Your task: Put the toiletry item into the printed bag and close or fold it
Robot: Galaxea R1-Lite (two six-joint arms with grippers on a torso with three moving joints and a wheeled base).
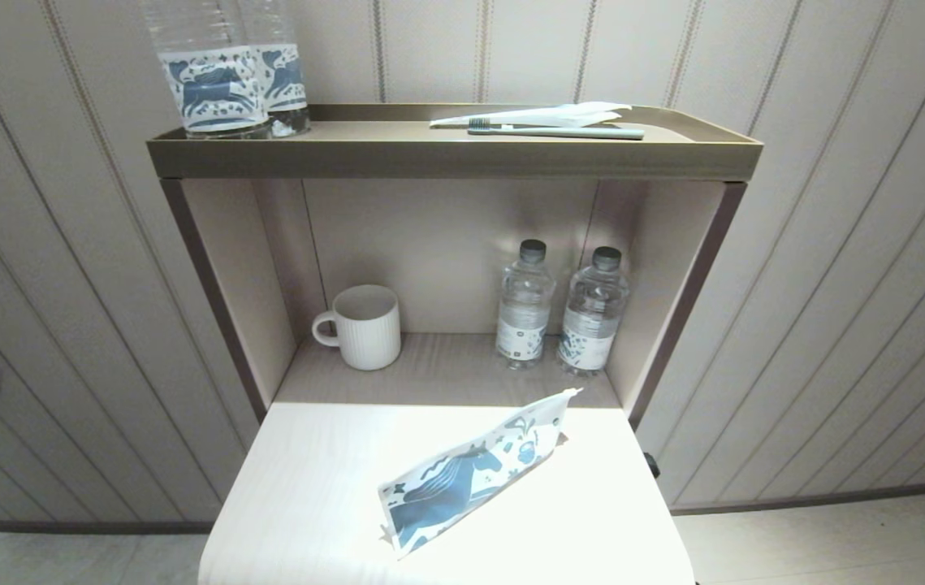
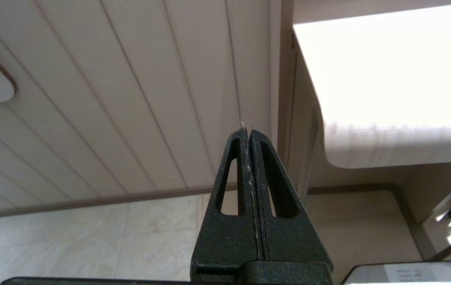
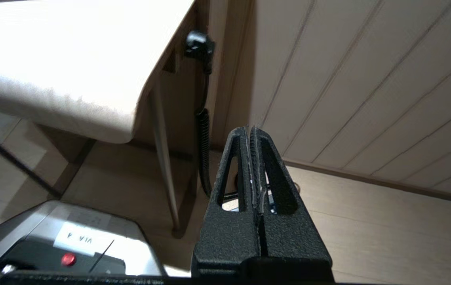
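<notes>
The left gripper (image 2: 248, 132) is held low beside the table (image 1: 308, 496), jaws pressed together on nothing. The printed bag (image 1: 474, 475) is seen standing on its edge on the table; thin, limp and light, it is probably best pinched at its open end. The right gripper (image 3: 250, 132) is likewise closed and empty.

It looked like a hotel room — striped panelled walls (image 1: 836, 244), a built-in niche (image 1: 446, 244) holding a white mug (image 1: 365, 327) and small water bottles (image 1: 525, 302), a toothbrush (image 1: 559, 132) on the top shelf (image 1: 446, 154) — probably guest amenities.
</notes>
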